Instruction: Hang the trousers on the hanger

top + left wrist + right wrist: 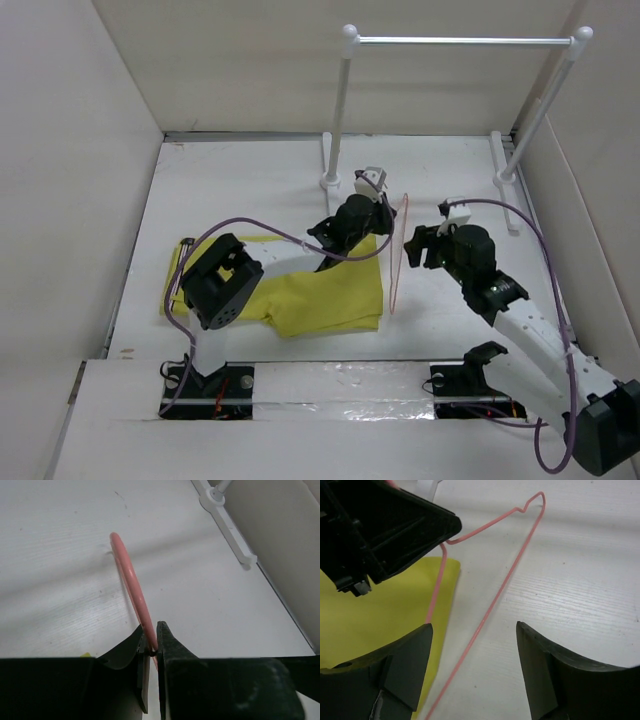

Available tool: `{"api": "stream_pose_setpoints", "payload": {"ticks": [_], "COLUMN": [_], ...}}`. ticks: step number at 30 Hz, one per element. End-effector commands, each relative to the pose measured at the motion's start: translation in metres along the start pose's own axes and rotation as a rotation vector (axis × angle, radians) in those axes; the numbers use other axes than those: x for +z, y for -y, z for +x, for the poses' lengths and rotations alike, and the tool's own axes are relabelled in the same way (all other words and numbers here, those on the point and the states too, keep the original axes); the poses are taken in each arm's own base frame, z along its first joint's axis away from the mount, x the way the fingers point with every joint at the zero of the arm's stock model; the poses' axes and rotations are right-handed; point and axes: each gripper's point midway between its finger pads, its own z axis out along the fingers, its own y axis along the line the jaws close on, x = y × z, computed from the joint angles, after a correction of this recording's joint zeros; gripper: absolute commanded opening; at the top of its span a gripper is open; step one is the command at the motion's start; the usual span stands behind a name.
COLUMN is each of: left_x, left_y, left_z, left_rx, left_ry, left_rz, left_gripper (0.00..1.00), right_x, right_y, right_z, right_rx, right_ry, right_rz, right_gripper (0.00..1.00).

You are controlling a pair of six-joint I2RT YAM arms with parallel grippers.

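The mustard-yellow trousers (325,295) lie folded on the table, partly under my left arm. They also show in the right wrist view (380,615). The thin pinkish-red wire hanger (398,255) stands on edge just right of the trousers. My left gripper (388,213) is shut on the hanger near its hook (131,575), with the wire pinched between the jaws (151,649). My right gripper (416,245) is open and empty just right of the hanger. In the right wrist view the hanger wire (490,607) runs between its spread fingers (474,625), apart from both.
A white-posted rail with a metal bar (460,41) stands at the back, its feet on the table (227,525). White walls close in the table on the left, back and right. My left gripper's black body (385,525) sits close ahead of the right gripper.
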Motion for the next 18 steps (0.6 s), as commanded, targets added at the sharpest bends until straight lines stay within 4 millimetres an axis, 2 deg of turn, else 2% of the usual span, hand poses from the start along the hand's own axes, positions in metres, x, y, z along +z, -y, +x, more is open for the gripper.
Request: {"api": "stream_pose_setpoints", "payload": {"ticks": [1,2,3,4,5,6,7,8,10,11,12,13,14,15,16,17,18], "left_x": [-0.032,-0.037,-0.043,-0.046,-0.053,-0.061,-0.064,-0.069,-0.080,-0.086,-0.091,-0.092,-0.094,-0.095,-0.097,-0.100,-0.102], "left_y": [0.034,0.034,0.034,0.033,0.030,0.037,0.035,0.036,0.040,0.032,0.036,0.030,0.025,0.019,0.014,0.002,0.000], "left_z": [-0.056,-0.045,-0.048,-0.047,-0.032,-0.039,-0.039,-0.029,-0.030,-0.023,-0.018,-0.014,-0.002,0.002,0.006,0.019,0.024], "left_rx": [-0.157,-0.172,-0.190,-0.228,-0.243,-0.270,-0.288,-0.309,-0.340,-0.359,-0.366,-0.369,-0.364,-0.375,-0.380,-0.375,-0.378], "left_ry": [0.169,0.161,0.174,0.179,0.163,0.195,0.201,0.185,0.212,0.236,0.236,0.238,0.220,0.225,0.227,0.219,0.227], "left_rz": [0.114,0.118,0.123,0.125,0.124,0.147,0.144,0.142,0.141,0.119,0.120,0.101,0.083,0.063,0.050,0.024,0.022], "left_gripper": [0.00,0.00,0.00,0.00,0.00,0.00,0.00,0.00,0.00,0.00,0.00,0.00,0.00,0.00,0.00,0.00,0.00], "right_x": [-0.018,-0.021,-0.024,-0.029,-0.030,-0.031,-0.030,-0.029,-0.020,-0.012,-0.004,-0.004,0.002,0.006,0.007,0.009,0.013], "right_y": [-0.007,-0.007,-0.008,-0.011,-0.015,-0.014,-0.014,-0.021,-0.031,-0.041,-0.042,-0.044,-0.046,-0.051,-0.058,-0.060,-0.064], "right_z": [-0.001,-0.002,-0.002,-0.006,-0.008,-0.012,-0.011,-0.010,-0.007,0.006,0.016,0.015,0.027,0.022,0.025,0.028,0.035], "right_rx": [-0.021,-0.018,-0.011,-0.003,-0.003,0.001,0.001,0.007,0.005,0.002,0.007,0.013,0.025,0.032,0.049,0.056,0.058], "right_ry": [-0.017,-0.015,-0.009,0.014,0.026,0.044,0.041,0.031,0.024,-0.032,-0.076,-0.074,-0.111,-0.077,-0.078,-0.077,-0.089], "right_rz": [-0.037,-0.039,-0.048,-0.062,-0.088,-0.088,-0.090,-0.134,-0.194,-0.251,-0.258,-0.263,-0.279,-0.303,-0.332,-0.348,-0.358], "right_gripper": [0.74,0.74,0.72,0.60,0.49,0.33,0.10,0.01,0.00,0.00,0.00,0.00,0.00,0.00,0.00,0.02,0.04]}}
